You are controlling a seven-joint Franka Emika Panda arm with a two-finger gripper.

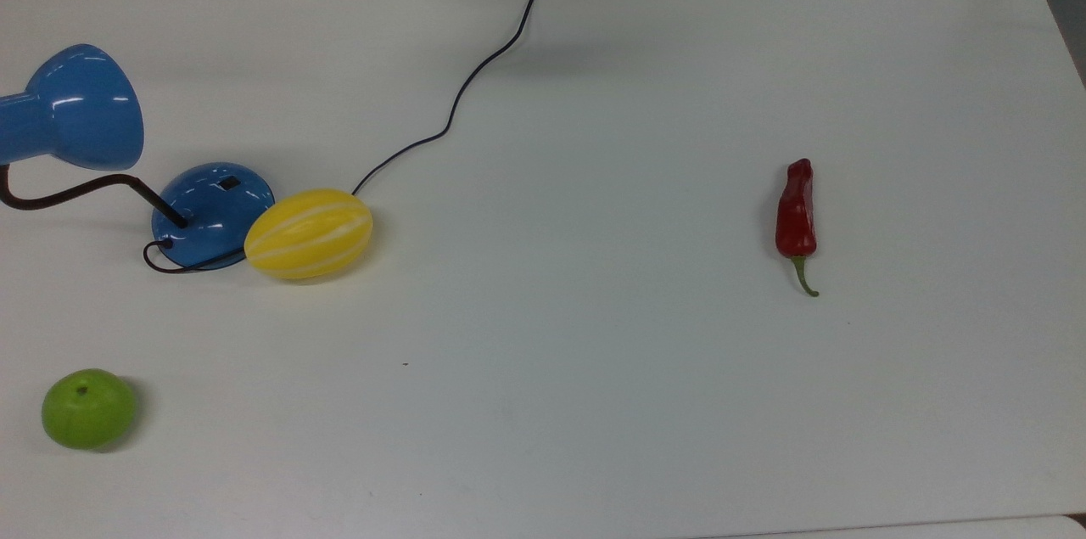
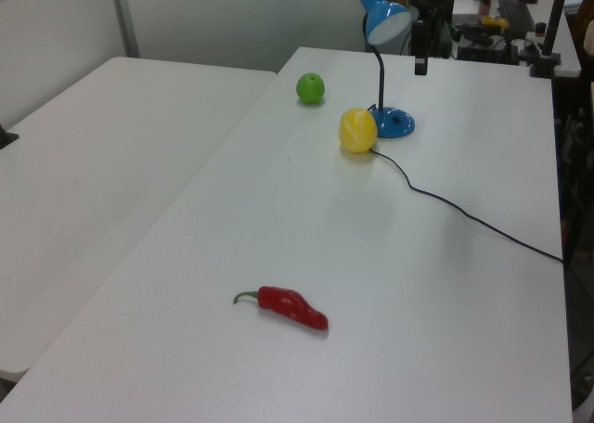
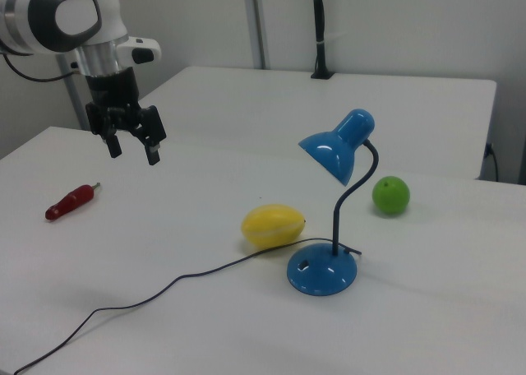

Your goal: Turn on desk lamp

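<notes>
Robot's hand (image 3: 131, 145) hangs wide open and empty, well apart from the glossy blue desk lamp (image 3: 322, 270), so its switch is untouched.

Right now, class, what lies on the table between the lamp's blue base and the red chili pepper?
In the top view, the yellow melon sits against the lamp base; from there to the chili pepper the table is bare.

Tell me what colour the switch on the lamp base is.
Black, a small dark patch on the blue base; the switch shows best in the top view.
</notes>
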